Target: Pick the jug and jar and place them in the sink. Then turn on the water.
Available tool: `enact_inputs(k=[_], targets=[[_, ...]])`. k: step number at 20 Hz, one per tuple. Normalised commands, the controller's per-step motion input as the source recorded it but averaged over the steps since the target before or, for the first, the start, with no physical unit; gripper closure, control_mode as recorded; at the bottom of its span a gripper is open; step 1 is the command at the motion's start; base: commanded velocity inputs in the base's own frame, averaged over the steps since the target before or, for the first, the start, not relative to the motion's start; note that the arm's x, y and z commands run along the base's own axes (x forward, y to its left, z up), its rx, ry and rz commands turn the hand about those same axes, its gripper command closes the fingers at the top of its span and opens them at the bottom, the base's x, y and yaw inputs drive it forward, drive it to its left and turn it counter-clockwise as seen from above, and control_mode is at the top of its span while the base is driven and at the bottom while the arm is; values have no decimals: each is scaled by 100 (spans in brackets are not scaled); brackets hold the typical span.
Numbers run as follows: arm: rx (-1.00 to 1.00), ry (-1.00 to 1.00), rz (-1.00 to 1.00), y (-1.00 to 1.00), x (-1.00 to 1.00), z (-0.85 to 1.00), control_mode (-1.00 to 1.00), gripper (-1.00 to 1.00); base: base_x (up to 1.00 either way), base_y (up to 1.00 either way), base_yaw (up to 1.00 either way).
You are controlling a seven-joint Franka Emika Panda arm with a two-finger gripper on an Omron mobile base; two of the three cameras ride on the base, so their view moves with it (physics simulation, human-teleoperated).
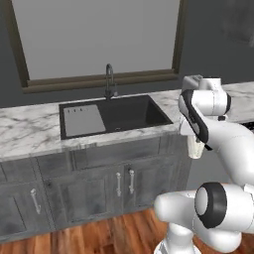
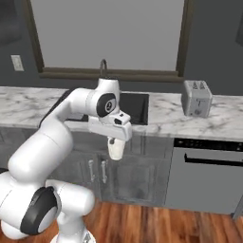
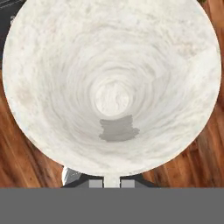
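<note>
Carrying the jug toward the sink

Hanging under the pincer, the jug is off the table and out in front of the cabinet doors, over the wooden floor. The pincer is pinched shut on the jug's handle, which is why the hand view looks straight down into the cream bowl of the jug with floorboards showing around its edge. A handle grip from above keeps the jug upright and leaves its base free, so it can be lowered straight into a basin.

The left base view shows the jug below the level of the marble top and to the right of the sink, partly hidden by the arm's forearm. To my reading the carry is under way but the placing is not yet done: the jug has to rise above the table edge and travel left before it can go down into the black basin.

The faucet stands at the back rim of the sink with no stream falling from it, so the water step is untouched. A toaster sits on the table well to the right, clear of the path. I cannot pick out the jar in these views.
</note>
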Motion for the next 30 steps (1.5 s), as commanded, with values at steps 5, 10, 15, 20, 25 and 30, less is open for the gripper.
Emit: enact_inputs(k=[5, 10, 15, 20, 25, 30], targets=[[0, 0, 0, 0, 0, 0, 100, 100, 75, -51, 5], [0, 0, 0, 0, 0, 0, 100, 100, 68, -34, 6], [0, 0, 0, 0, 0, 0, 100, 100, 69, -29, 4], [0, 0, 0, 0, 0, 0, 100, 100, 62, -25, 0], [0, 0, 0, 0, 0, 0, 100, 100, 50, -18, 0], [0, 0, 0, 0, 0, 0, 100, 100, 23, -1, 0]])
